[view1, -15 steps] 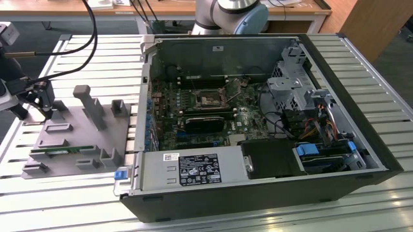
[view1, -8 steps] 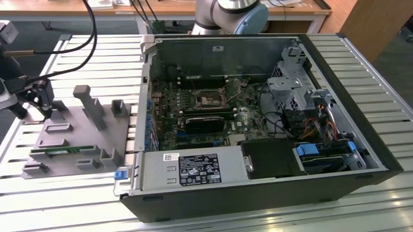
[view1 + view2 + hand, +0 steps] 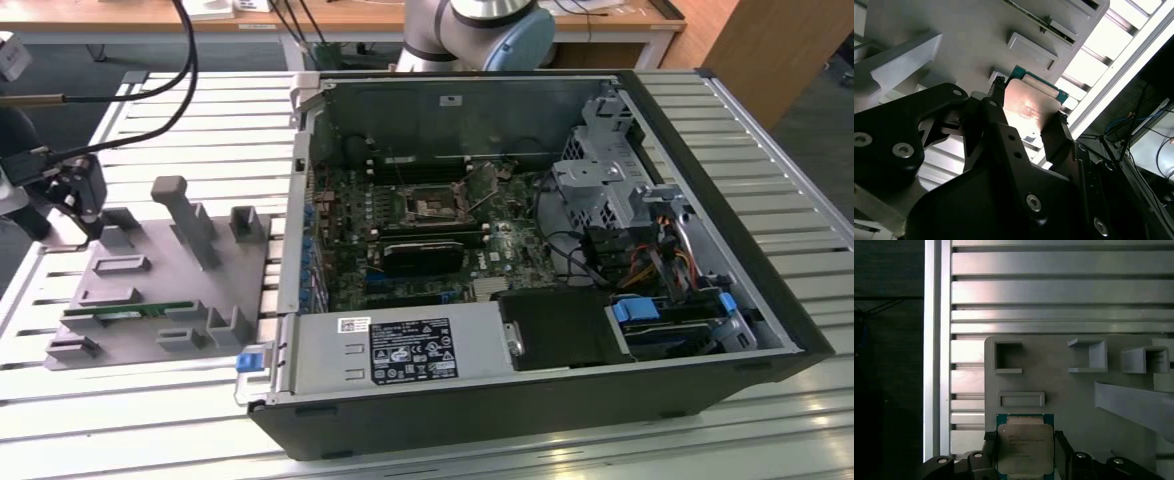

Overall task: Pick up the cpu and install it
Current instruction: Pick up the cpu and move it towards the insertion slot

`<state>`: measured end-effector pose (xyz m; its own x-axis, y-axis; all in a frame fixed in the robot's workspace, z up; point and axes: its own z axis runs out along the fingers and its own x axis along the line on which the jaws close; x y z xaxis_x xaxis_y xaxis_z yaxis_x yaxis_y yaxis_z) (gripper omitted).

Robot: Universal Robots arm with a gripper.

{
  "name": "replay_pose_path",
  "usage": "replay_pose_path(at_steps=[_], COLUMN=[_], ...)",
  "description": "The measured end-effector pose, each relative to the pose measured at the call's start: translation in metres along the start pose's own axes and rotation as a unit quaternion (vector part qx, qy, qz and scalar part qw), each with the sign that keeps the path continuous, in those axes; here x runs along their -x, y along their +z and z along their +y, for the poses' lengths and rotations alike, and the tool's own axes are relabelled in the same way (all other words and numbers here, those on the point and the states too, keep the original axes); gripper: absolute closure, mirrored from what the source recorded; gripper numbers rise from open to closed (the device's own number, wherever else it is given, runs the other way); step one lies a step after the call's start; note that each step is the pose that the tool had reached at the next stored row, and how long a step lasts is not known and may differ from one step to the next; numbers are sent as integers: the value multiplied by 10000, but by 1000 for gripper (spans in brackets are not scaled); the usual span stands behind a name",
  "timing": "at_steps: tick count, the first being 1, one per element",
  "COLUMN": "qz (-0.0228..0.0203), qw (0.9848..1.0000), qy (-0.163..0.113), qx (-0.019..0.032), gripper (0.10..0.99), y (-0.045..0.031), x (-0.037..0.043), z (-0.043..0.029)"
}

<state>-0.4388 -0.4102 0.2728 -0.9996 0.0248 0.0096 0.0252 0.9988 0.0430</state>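
The two black fingers (image 3: 998,100) are clamped on opposite edges of the cpu (image 3: 1025,449), whose silver top faces the camera in both wrist views. The gripper (image 3: 83,208) hangs at the far corner of the grey tray (image 3: 174,265), on the exterior view's left. The cpu is held in the air above the tray. A green memory stick (image 3: 127,310) lies along the tray's near edge. The open computer case (image 3: 400,420) stands just beside the tray on the slatted table (image 3: 774,130), with the socket (image 3: 434,207) near the middle of its board.
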Motion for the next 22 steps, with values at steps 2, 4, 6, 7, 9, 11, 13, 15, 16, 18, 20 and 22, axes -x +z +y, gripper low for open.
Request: replay_pose_path(at_steps=[2, 4, 6, 7, 9, 11, 13, 15, 16, 18, 20, 22], qz=[0, 0, 0, 0, 0, -1, 0, 0, 0, 1, 0, 0], qw=[10000, 10000, 10000, 10000, 10000, 10000, 10000, 10000, 10000, 10000, 10000, 10000], qy=[0, 0, 1, 0, 0, 0, 0, 0, 0, 0, 0, 0], qx=[0, 0, 0, 0, 0, 1, 0, 0, 0, -1, 0, 0], gripper=[545, 545, 545, 545, 545, 545, 545, 545, 545, 545, 545, 545], y=[-23, -40, -55, -60, -82, -88, -95, -101, -105, -116, -131, -154], x=[0, -1, -1, -1, -1, -1, -1, -1, -1, -1, -1, -2], z=[1, 2, 2, 2, 4, 4, 4, 4, 4, 5, 6, 7])
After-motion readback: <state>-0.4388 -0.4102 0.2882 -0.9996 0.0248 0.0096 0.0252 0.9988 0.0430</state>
